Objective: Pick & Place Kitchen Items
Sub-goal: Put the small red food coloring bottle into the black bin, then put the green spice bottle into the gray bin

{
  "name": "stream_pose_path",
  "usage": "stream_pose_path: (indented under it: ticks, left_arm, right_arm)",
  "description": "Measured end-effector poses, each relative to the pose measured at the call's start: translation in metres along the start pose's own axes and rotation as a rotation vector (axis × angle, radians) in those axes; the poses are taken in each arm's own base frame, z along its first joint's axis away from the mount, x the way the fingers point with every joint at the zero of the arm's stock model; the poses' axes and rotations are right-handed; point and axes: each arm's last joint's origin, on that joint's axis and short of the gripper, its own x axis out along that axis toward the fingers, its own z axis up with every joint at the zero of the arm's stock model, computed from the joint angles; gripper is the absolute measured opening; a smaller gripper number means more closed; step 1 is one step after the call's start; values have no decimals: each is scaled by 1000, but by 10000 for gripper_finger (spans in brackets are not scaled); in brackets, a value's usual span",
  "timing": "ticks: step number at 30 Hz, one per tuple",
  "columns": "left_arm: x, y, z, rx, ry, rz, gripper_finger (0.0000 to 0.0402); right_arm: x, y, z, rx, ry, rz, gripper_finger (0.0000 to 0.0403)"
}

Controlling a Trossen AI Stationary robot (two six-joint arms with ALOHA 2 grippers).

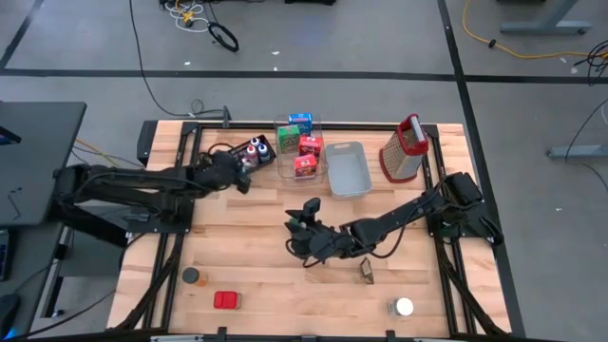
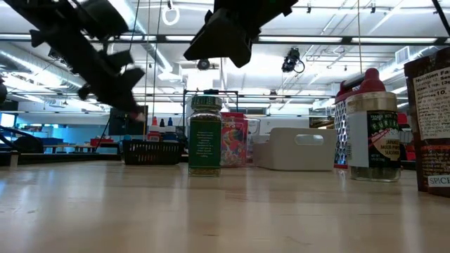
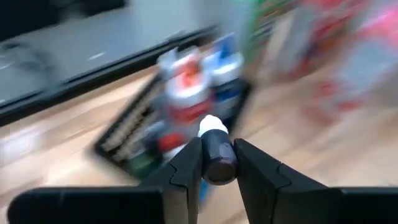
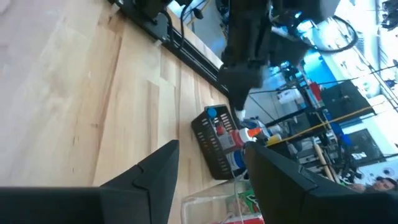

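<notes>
My left gripper (image 1: pixel 239 175) hovers by the near side of a black basket (image 1: pixel 255 150) of small coloured-cap bottles at the table's far left, shut on a small dark bottle with a white cap (image 3: pixel 216 155). My right gripper (image 1: pixel 300 220) hangs open over mid-table with nothing between its fingers (image 4: pixel 211 150). Loose kitchen items stand on the near part of the table: a dark can (image 1: pixel 192 275), a red box (image 1: pixel 226 300), a brown packet (image 1: pixel 367 272) and a white-lidded jar (image 1: pixel 404 307). My left gripper pinches the small dark bottle's body (image 3: pixel 219 168) between its two fingers, just below the white cap (image 3: pixel 213 127). The cap end sticks out past the fingertips. The bottle is lifted clear, with the basket's bottles beyond it.
A clear bin (image 1: pixel 299 144) with red, green and blue boxes stands behind mid-table, a grey-blue tray (image 1: pixel 348 171) to its right, then a metal grater with a red handle (image 1: pixel 403 148). Bare wood lies between the two grippers and along the table's near middle.
</notes>
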Motion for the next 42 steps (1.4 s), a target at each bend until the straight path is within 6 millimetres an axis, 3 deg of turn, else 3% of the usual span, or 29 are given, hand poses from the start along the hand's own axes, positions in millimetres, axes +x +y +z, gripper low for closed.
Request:
stream_pose_path:
  ticks: [5, 9, 18, 28, 35, 42]
  left_arm:
    - [15, 14, -15, -44, 79, 135, 94]
    - [29, 18, -22, -6, 40, 180, 107]
    - [45, 18, -12, 76, -34, 196, 149]
    - [43, 14, -10, 48, -51, 151, 158]
    - [32, 5, 1, 119, -95, -72, 146]
    - [15, 6, 13, 87, -166, -202, 142]
  right_arm:
    - [2, 1, 1, 3, -64, 106, 197]
    - [4, 2, 1, 72, -102, 187, 197]
    - [13, -3, -3, 193, -130, 303, 197]
    - [19, -7, -6, 266, -139, 354, 197]
    - [19, -9, -2, 357, -167, 350, 197]
    - [23, -8, -17, 372, -18, 354, 219]
